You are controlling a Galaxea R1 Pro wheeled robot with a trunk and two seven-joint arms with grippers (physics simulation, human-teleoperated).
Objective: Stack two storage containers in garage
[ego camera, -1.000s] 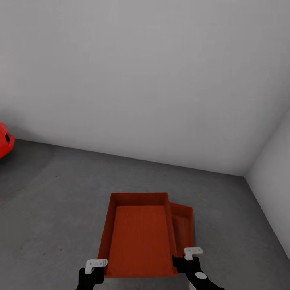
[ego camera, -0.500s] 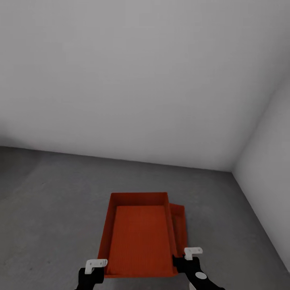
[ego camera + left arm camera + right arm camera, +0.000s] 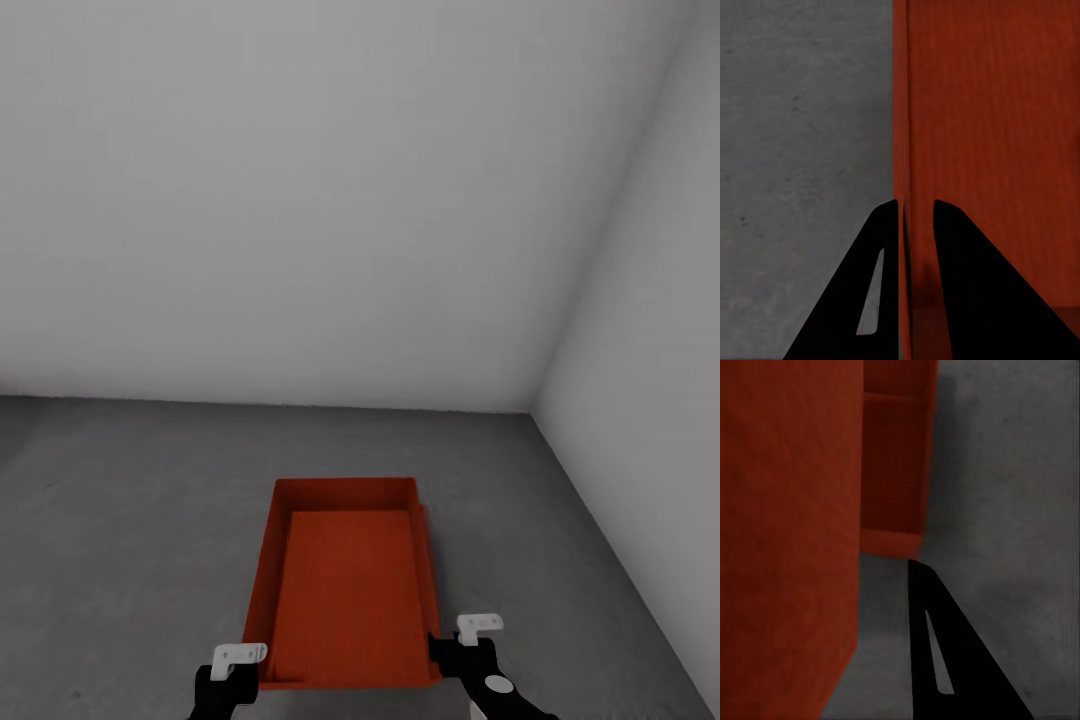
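An orange-red storage container (image 3: 345,585) hangs level above the dark grey garage floor (image 3: 130,520), held by its near corners. My left gripper (image 3: 238,668) is shut on its left wall; in the left wrist view the two black fingers (image 3: 881,262) pinch that thin wall (image 3: 902,112). My right gripper (image 3: 452,645) is shut on the right wall, with one finger (image 3: 934,645) showing outside the wall (image 3: 787,510). The second storage container (image 3: 892,472) rests on the floor directly below, almost wholly covered by the held one.
A pale grey wall (image 3: 300,200) stands ahead and meets a side wall (image 3: 650,400) at a corner on the right. Bare concrete floor spreads to the left and right of the containers.
The whole view has swung right: the red car left the picture and the corner came closer. The lower container, showing to the right of the held one before, is now almost fully under it.
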